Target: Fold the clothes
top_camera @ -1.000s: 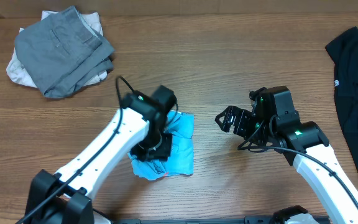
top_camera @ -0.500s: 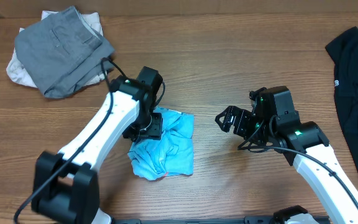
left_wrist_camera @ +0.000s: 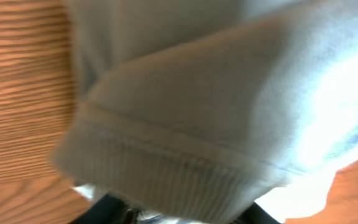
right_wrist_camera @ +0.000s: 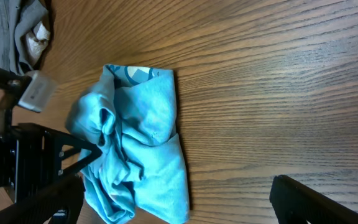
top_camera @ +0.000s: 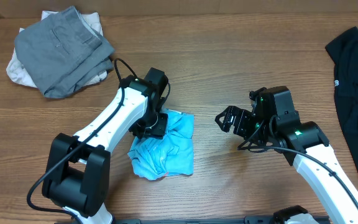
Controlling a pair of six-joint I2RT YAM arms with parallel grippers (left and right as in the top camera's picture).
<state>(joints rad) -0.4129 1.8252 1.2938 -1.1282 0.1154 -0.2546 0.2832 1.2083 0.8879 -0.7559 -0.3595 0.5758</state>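
The light blue T-shirt (top_camera: 174, 149) lies crumpled in a small heap on the wooden table (top_camera: 229, 56), left of centre. My left gripper (top_camera: 154, 126) is at its upper left edge. In the left wrist view the shirt's fabric (left_wrist_camera: 197, 93) with a ribbed hem fills the frame and covers the dark fingers, which seem shut on it. My right gripper (top_camera: 225, 119) hovers open and empty to the right of the shirt. Its wrist view shows the shirt (right_wrist_camera: 148, 124) ahead, between the wide-apart fingers (right_wrist_camera: 316, 199).
A grey garment (top_camera: 64, 46) lies folded on a cream one (top_camera: 16, 70) at the far left corner. A black garment (top_camera: 356, 81) lies spread at the right edge. Bare wood lies between the two arms.
My left arm has swung from the shirt's lower left up to its top left edge. The shirt lies much as before. The right arm has not moved.
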